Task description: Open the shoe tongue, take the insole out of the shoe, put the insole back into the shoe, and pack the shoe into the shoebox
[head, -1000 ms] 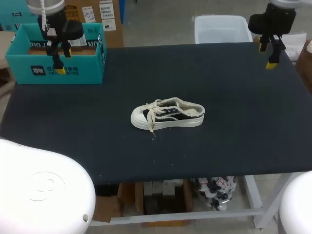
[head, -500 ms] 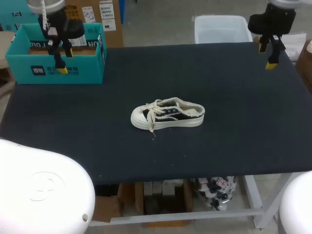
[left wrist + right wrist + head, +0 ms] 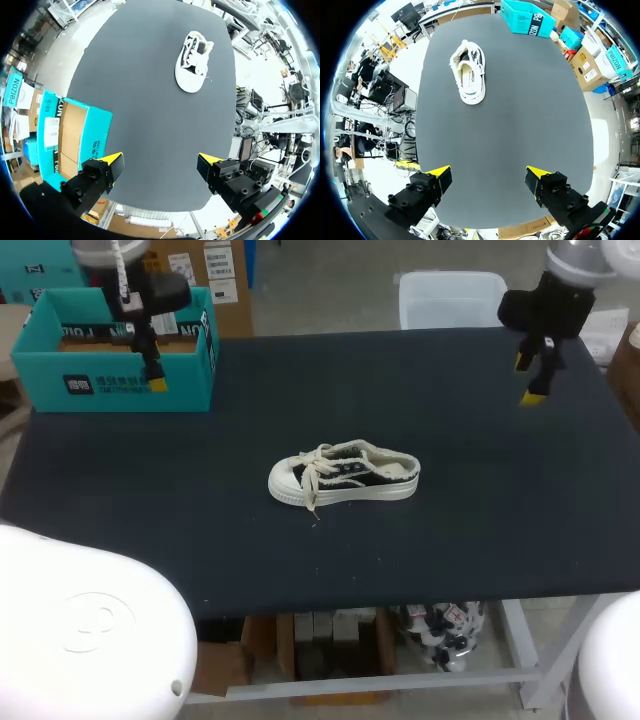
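Table (image 3: 450, 440): dark-topped, bearing every item listed below. Shoebox (image 3: 185, 375): teal, open at the top, brown inside, set at the far left corner of the table. Shoe (image 3: 345, 478): black with a white sole and toe cap, stood upright on its sole near the middle of the table, toe turned to the left, white laces lying loose over the tongue; it was placed well apart from the shoebox and touched by neither gripper. Left gripper (image 3: 161, 161): held above the table near the shoebox, yellow-tipped fingers set wide apart with nothing between them. Right gripper (image 3: 490, 172): held above the far right part of the table, well apart from the shoe, fingers likewise spread with nothing held. Insole (image 3: 470, 80): pale, seen inside the shoe through its opening in the right wrist view.
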Controlling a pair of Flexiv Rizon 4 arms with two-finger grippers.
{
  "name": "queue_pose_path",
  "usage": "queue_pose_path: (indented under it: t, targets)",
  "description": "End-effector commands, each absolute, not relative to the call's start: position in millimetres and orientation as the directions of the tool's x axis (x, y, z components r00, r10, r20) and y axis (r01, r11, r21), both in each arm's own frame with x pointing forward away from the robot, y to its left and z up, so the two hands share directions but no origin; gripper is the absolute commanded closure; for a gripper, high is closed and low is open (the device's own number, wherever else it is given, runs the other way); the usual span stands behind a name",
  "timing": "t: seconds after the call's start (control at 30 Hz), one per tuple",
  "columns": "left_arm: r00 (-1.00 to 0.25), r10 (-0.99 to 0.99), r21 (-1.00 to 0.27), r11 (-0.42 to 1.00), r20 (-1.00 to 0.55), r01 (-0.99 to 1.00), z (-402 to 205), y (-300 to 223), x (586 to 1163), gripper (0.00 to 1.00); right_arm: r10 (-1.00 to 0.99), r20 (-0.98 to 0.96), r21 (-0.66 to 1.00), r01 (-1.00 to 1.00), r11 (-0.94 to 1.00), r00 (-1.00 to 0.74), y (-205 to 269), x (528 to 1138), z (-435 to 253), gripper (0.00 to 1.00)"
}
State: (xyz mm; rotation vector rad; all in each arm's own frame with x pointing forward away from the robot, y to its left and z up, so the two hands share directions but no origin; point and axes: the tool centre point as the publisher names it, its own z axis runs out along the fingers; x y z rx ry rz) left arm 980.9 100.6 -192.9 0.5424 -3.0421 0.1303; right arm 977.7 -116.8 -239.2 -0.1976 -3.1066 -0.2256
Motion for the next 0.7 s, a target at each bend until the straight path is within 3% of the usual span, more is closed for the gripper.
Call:
queue_pose_path:
  t: [0.03,0.7]
  targets:
    - [-0.887,-0.450,-0.093,0.883,0.104,-0.459,-198.2,93.2,982.2,0.00,0.158,-0.026,0.182,0.151,0.972,-0.987,-110.5,964.6,-252.5,0.00]
    - [-0.718,-0.662,-0.113,0.713,0.215,-0.692,-219.4,57.0,966.8,0.00,0.130,0.045,0.327,0.137,0.935,-0.991,-33.1,928.0,-299.6,0.00]
